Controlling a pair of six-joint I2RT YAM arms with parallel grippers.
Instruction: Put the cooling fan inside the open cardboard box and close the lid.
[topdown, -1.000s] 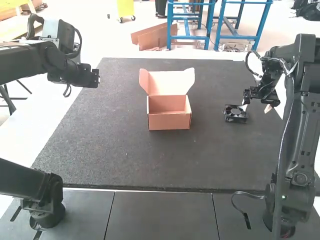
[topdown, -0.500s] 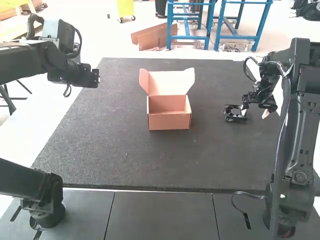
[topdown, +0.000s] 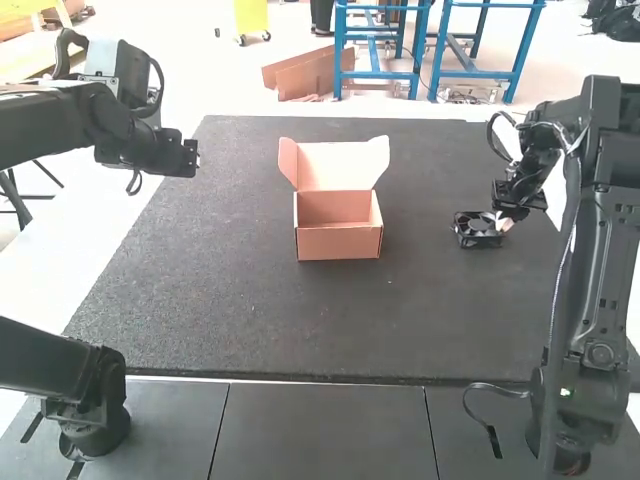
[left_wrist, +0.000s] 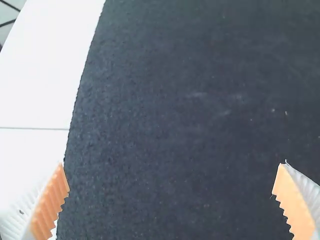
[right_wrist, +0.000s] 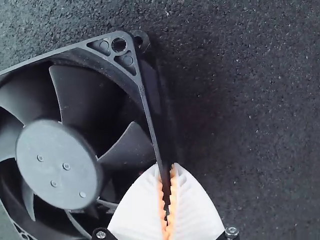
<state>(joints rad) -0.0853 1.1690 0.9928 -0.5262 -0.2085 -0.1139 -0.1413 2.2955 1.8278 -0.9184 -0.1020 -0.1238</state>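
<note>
Cooling fan face-up, rim pinched in right end effector, left end effector spread

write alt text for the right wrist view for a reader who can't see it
The right gripper is shut on the frame edge of a black cooling fan, its white ribbed fingers pinching it; the fan's hub and blades face the camera. Dark textured mat lies behind.

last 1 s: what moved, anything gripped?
The right gripper came down and shut on the frame edge of the cooling fan, and the fan shifted slightly to the right. The left gripper, open over the mat, and the open cardboard box stayed put.
</note>
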